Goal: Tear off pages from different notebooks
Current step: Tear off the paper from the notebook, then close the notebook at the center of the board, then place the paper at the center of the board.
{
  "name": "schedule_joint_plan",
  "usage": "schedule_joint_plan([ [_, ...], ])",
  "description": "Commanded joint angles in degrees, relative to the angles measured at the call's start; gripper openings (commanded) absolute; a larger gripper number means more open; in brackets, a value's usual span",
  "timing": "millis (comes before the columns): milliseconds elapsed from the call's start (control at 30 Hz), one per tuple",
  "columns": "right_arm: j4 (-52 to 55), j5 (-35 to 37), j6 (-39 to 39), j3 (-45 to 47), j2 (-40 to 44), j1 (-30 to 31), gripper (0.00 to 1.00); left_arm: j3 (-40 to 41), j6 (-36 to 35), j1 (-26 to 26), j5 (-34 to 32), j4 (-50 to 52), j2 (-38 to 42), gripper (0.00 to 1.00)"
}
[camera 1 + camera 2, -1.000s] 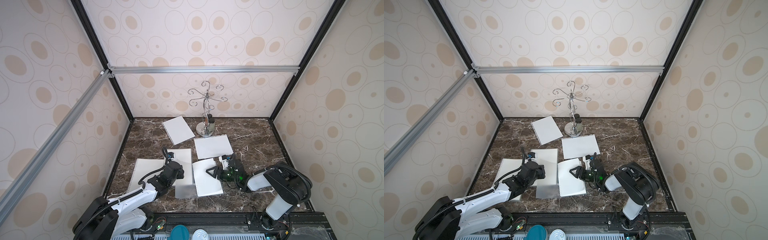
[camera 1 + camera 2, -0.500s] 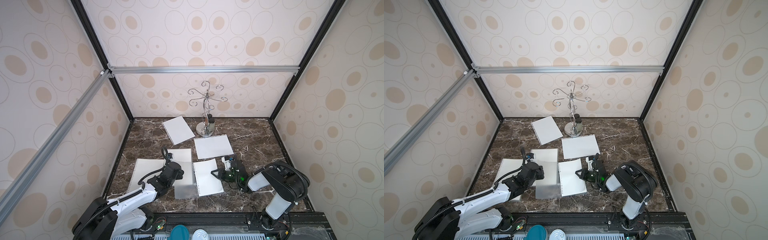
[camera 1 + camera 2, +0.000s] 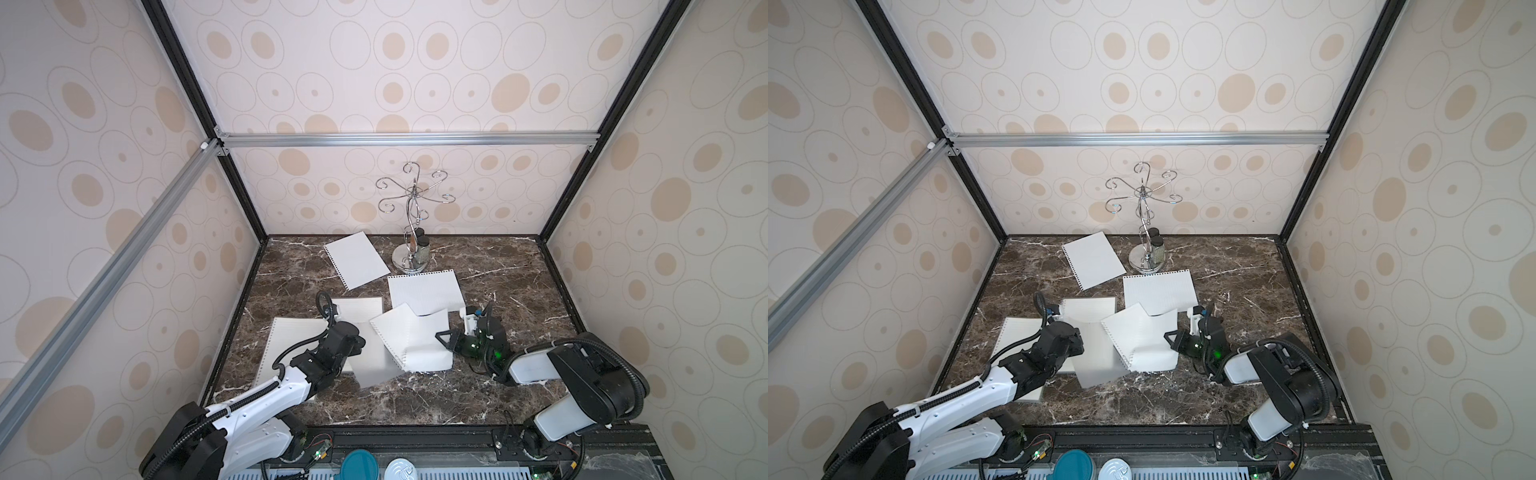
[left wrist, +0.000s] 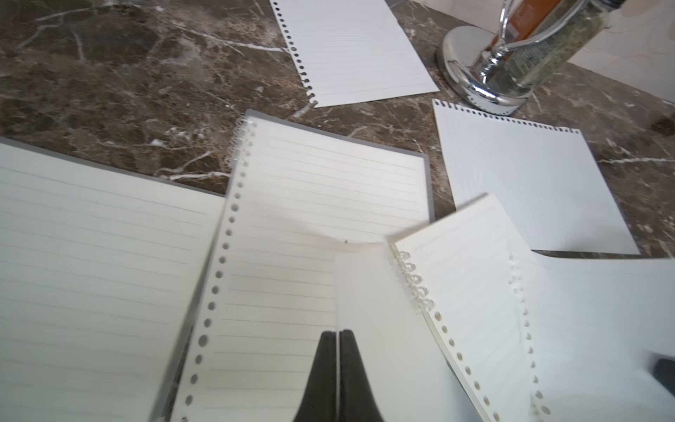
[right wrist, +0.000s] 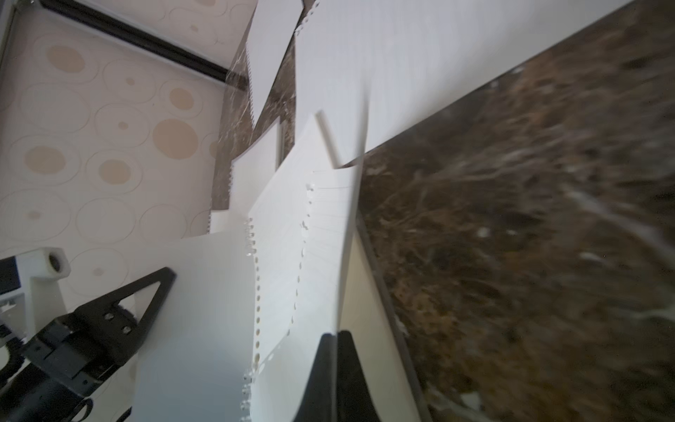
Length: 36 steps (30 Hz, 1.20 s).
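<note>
Three notebooks lie open on the near half of the dark marble table (image 3: 478,386), between the two arms. Biggest is the left notebook (image 3: 286,345), flat, with lined white paper and a row of holes down its outer edge; it sits partly under the left arm. Just beside it is the middle notebook (image 3: 360,306), lined as well, with a wire coil on its left edge and the right notebook's clear grey cover (image 3: 374,370) folded out over it. The right notebook (image 3: 395,336) is turned askew, its coiled edge joined to that grey cover and its far corner raised off the table. Its top page (image 4: 591,314) is thin, white and lined; its row of punched holes stands apart from the coil, and the sheet bows upward.

Two loose pages lie flat farther back. The near page (image 3: 424,289) has holes along its far edge, and the far page (image 3: 356,259), tilted, has holes down its left edge and lies close to the back wall. Beside them stands a chrome hook stand (image 3: 409,259) with two small jars (image 3: 422,248) at its base.

The right gripper (image 5: 334,339) is closed, pinching the right-hand edge of the top page. The left gripper (image 4: 338,336) is closed on the edge of the grey cover, its tips low over the middle notebook where paper meets cover
</note>
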<state>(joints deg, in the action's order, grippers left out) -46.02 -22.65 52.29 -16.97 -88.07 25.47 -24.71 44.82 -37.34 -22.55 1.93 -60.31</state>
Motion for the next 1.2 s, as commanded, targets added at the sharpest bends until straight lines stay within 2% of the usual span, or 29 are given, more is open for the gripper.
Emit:
schedule_joint_plan([
  [0,8.1,6.1,-1.3,1.3,3.0,-0.8,0.0,-0.9,1.1,1.0,-5.8,4.2,0.9,0.0],
  [400,11.2,7.9,-2.0,4.3,7.7,-4.0,0.0,-0.6,0.2,1.3,-4.0,3.2,1.9,0.0],
  [533,13.0,8.1,-2.5,5.7,10.6,-6.2,0.0,-1.3,-1.9,1.3,-0.6,1.0,1.5,0.0],
  [800,25.1,14.0,-4.8,6.4,26.3,-9.2,0.0,-12.1,-5.4,0.7,10.6,-3.3,-7.0,0.0],
  [867,27.4,16.3,-4.5,7.0,30.7,-11.8,0.0,-14.9,-5.4,0.0,12.6,-3.7,-9.9,0.0],
  [1067,39.6,24.5,-5.3,5.3,46.3,-13.7,0.0,-23.1,-5.5,-7.4,11.3,-3.0,-18.1,0.0],
  [1167,44.3,26.3,-5.8,3.8,51.6,-16.3,0.0,-26.8,-4.2,-10.9,12.3,-3.9,-23.4,0.0],
])
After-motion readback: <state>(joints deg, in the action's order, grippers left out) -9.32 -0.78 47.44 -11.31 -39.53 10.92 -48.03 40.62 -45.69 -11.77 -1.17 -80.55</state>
